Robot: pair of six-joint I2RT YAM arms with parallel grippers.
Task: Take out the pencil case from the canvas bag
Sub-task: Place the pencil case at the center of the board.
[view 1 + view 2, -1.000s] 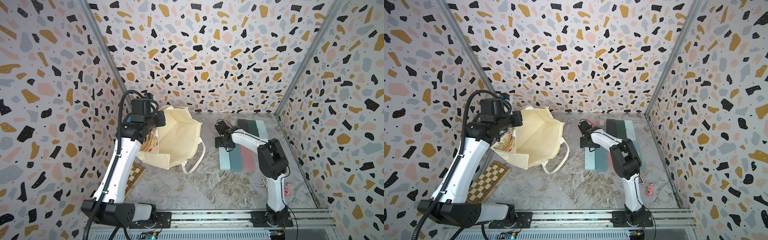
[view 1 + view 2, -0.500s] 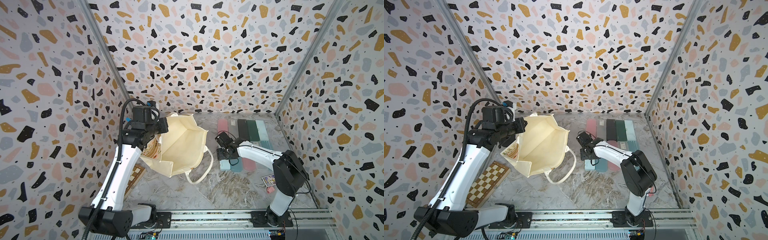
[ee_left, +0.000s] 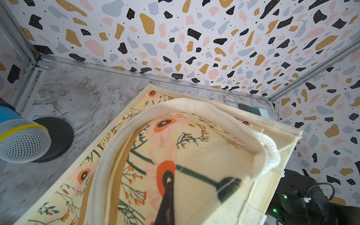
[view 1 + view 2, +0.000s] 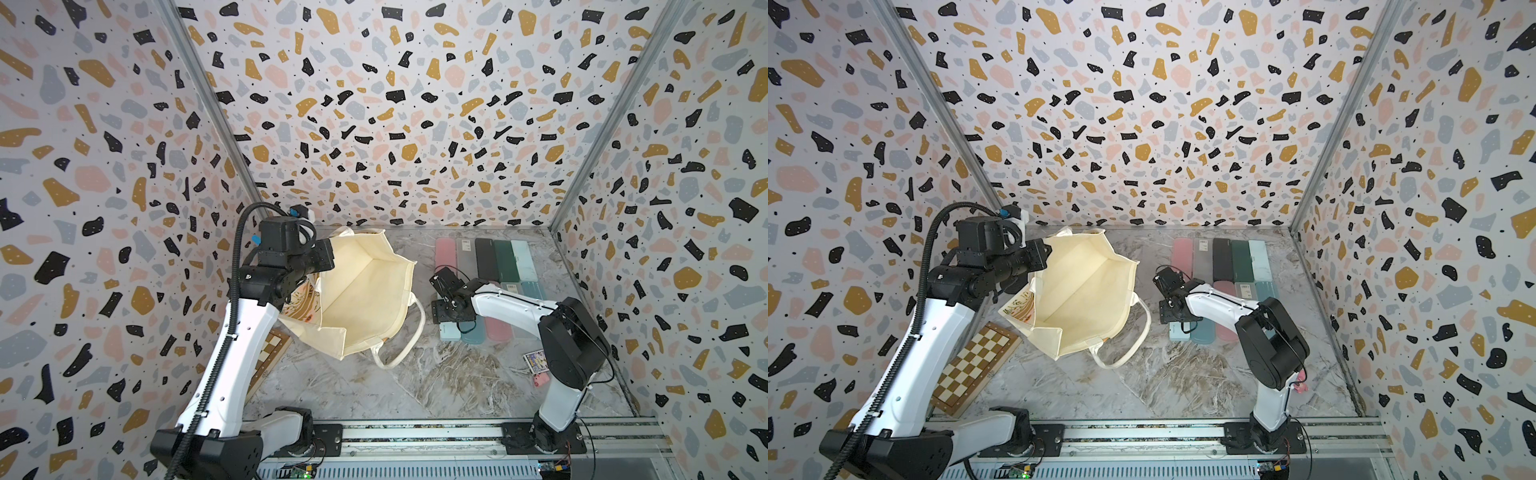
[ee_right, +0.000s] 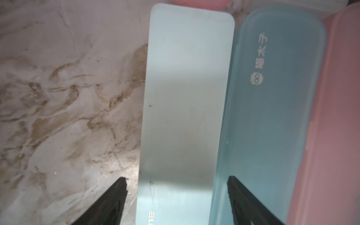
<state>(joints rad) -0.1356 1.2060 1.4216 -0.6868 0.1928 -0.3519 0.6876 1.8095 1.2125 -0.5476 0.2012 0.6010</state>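
Marbled tabletop (image 4: pixel 436 386), floppy cream canvas bag (image 4: pixel 365 299)

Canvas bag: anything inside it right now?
Through the open mouth of the canvas bag, both top views show only bare cream lining; nothing lies in the part that shows. The inner corner under the left gripper is covered, so it cannot be checked.

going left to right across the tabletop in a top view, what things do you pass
chessboard → canvas bag → pencil cases laid side by side in rows → small pink object, partly hidden behind the right arm
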